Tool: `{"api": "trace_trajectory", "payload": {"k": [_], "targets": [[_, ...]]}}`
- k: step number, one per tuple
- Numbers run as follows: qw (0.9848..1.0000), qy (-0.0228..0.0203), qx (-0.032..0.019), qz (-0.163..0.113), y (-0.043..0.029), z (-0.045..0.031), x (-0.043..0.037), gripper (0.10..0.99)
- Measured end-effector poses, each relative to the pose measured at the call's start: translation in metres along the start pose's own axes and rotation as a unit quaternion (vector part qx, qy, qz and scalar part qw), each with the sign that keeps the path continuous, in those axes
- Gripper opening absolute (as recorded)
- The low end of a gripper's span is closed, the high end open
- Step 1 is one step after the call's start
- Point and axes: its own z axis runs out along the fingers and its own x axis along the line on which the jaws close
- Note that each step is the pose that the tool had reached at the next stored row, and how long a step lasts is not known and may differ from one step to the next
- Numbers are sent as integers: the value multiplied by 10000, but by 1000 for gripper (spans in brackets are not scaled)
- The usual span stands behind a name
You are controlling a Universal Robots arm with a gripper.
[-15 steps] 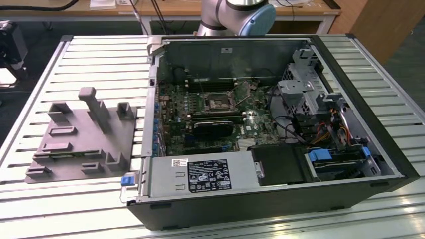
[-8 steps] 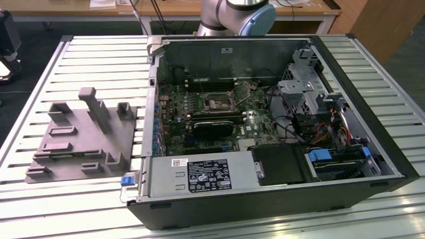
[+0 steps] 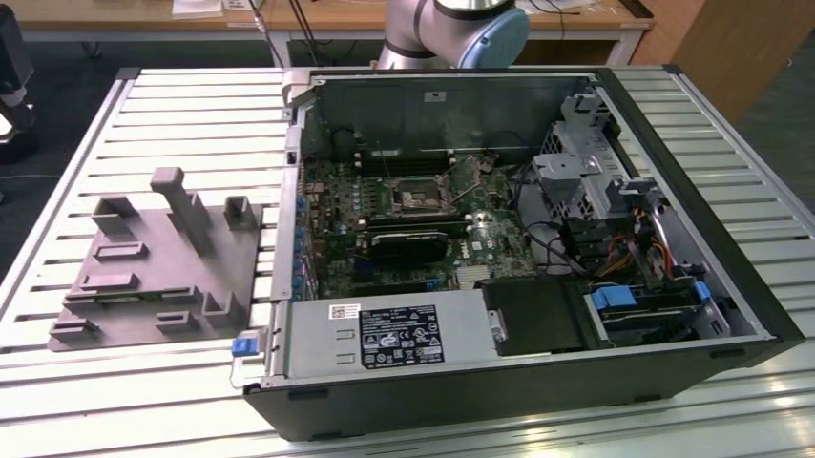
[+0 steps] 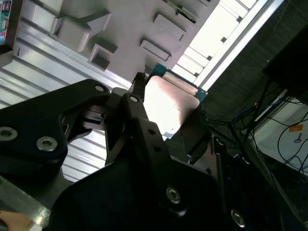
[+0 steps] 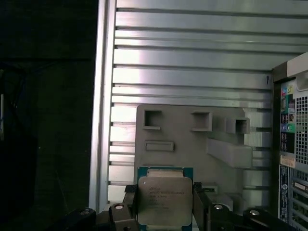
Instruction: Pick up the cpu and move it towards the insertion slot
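gripper (image 5: 165,211): clamped on the cpu (image 5: 165,197), a finger on each side edge | cpu: metal top showing in the first wrist view, over the edge of the grey fixture block (image 5: 192,149) on the slatted table (image 5: 192,57) | insertion slot (image 3: 418,197): on the green board inside the open computer case (image 3: 713,239), exterior view

On the worktop (image 3: 140,401) lies a computer case (image 3: 713,181), with the fixture block (image 3: 153,277) just beside it on the exterior view's left. The insertion slot (image 3: 418,197) sits in the circuit board (image 3: 334,200) inside the case, towards its far end. In the first wrist view the cpu (image 5: 164,199) sits between the 2 fingers of the hand (image 5: 164,208), above the fixture block, outside the case
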Motion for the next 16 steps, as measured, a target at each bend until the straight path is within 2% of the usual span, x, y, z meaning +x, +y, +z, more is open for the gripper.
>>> {"api": "trace_trajectory", "payload": {"k": [16], "targets": [[10000, 0, 0, 0, -5, 0, -241, 545]]}}
